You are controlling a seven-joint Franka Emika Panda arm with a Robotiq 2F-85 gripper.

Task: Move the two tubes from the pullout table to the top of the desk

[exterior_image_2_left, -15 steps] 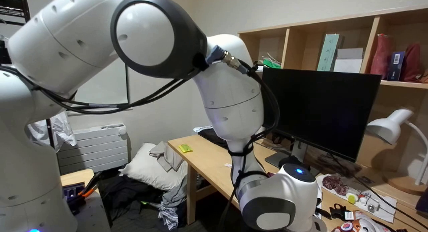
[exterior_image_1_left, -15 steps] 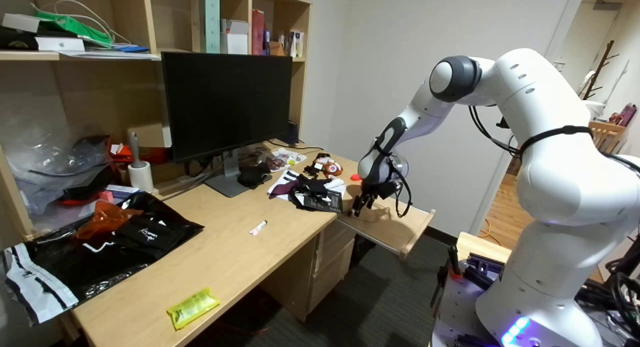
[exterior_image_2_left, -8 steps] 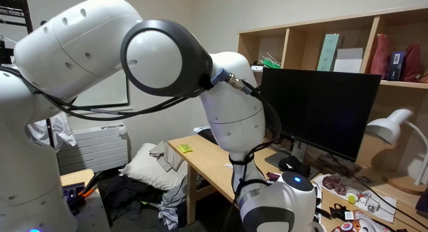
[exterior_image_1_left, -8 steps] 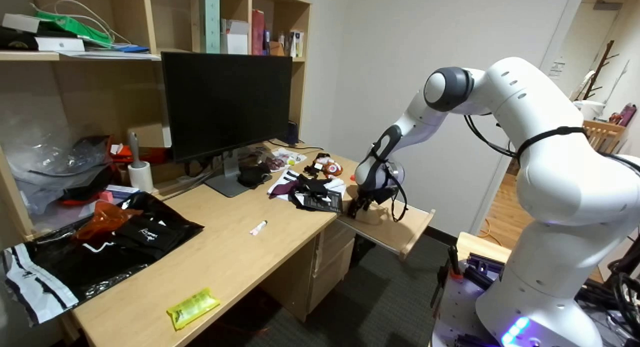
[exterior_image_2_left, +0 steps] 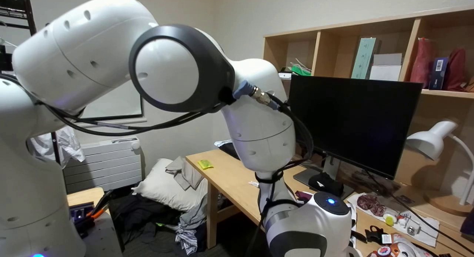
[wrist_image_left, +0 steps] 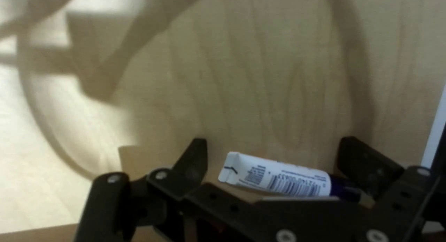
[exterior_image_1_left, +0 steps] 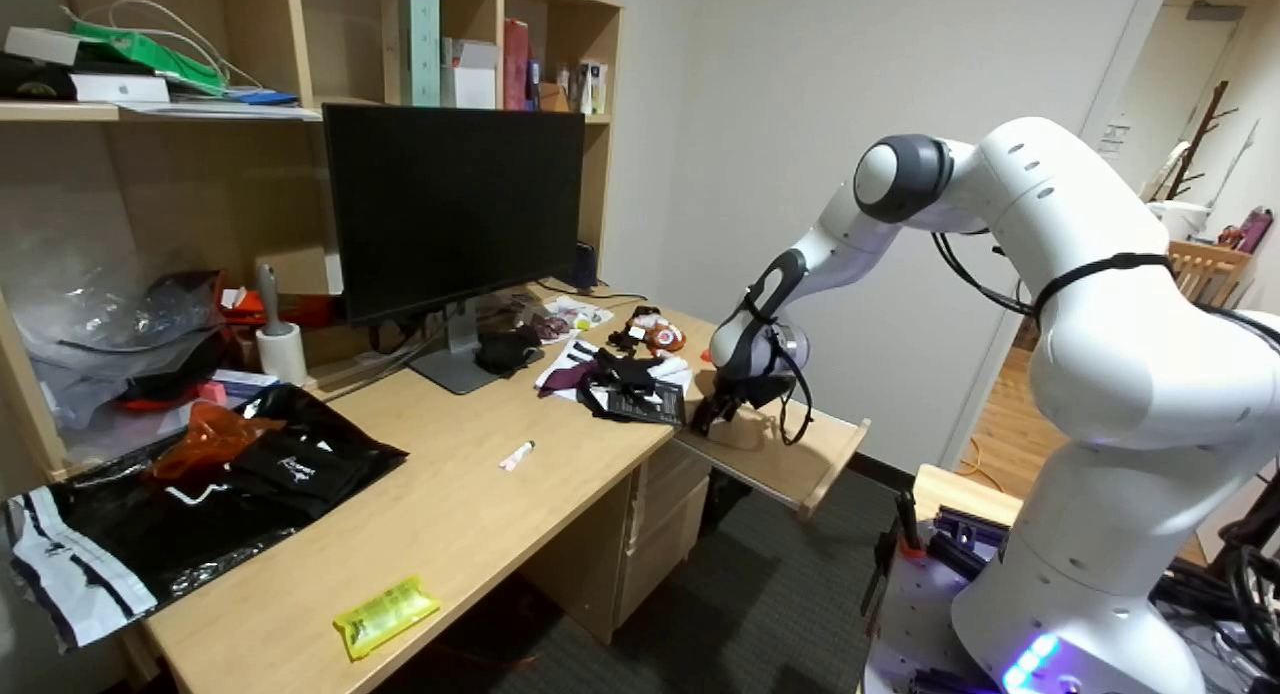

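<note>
1. Pullout bench (exterior_image_1_left: pixel 775 469) under claw (wrist_image_left: pixel 273 155); arm (exterior_image_1_left: pixel 1020 189) lower than a second ago.
2. Claw spread around white tube (wrist_image_left: pixel 275 175), ungripped: grasp likely next.
3. Other tube (exterior_image_1_left: pixel 516 456) far from claw, on main bench (exterior_image_1_left: pixel 450 499): likely half done.

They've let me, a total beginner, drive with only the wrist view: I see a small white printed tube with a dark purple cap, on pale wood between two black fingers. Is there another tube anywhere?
Observer: Yes, in an exterior view a small whitish tube lies on the long light-wood desk.
Operator: Oh! So am I looking at that desk too?
Observer: It seems not: an exterior view shows the fingers over a thin light-wood board that juts out from beneath the desk's top.
</note>
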